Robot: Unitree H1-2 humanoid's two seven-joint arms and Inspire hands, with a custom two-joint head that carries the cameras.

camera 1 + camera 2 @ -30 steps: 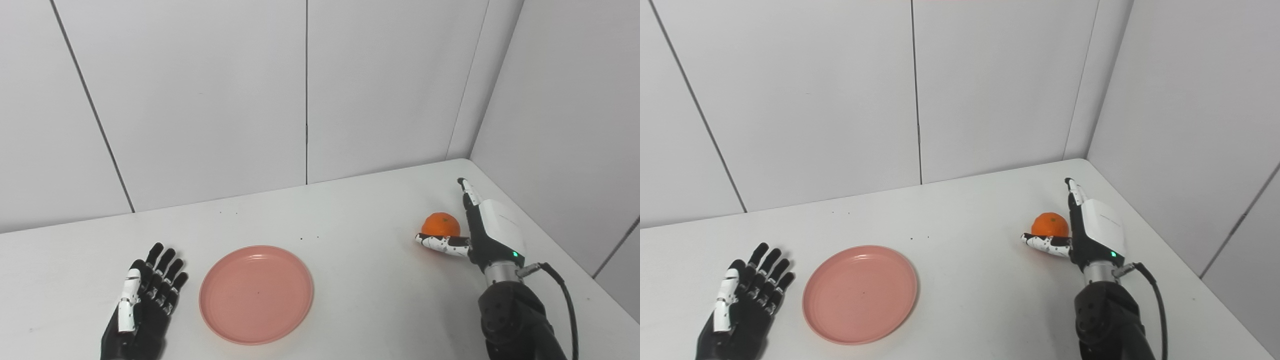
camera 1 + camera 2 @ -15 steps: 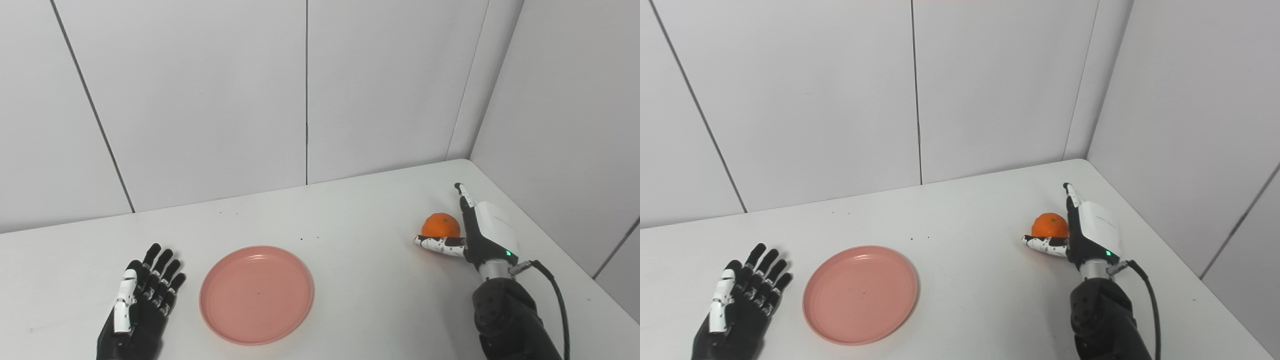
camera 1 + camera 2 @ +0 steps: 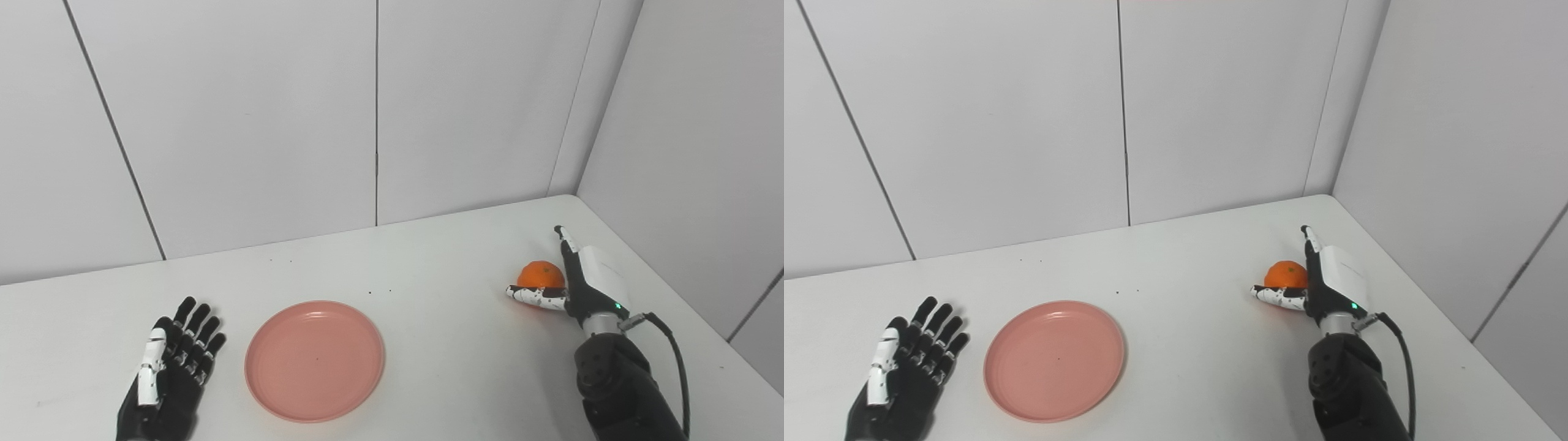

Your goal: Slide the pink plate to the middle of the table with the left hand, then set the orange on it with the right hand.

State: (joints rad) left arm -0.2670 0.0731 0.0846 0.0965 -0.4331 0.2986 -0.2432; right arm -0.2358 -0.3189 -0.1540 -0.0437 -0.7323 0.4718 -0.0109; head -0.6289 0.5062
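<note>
The pink plate (image 3: 314, 359) lies flat on the white table (image 3: 441, 257), a little left of the middle and near the front edge. My left hand (image 3: 171, 373) rests open, fingers spread, just left of the plate and apart from it. The orange (image 3: 539, 275) sits on the table at the right. My right hand (image 3: 585, 278) is open beside it, palm against its right side, thumb stretched along its front. The fingers are straight, not closed round the fruit.
White wall panels (image 3: 245, 122) stand behind the table and along its right side. The table's right edge (image 3: 686, 306) runs close past my right hand. A few dark specks (image 3: 380, 290) dot the surface behind the plate.
My right hand has drawn down a little and sits closer against the orange. My left hand has slid slightly to the left. The plate and orange have not moved.
</note>
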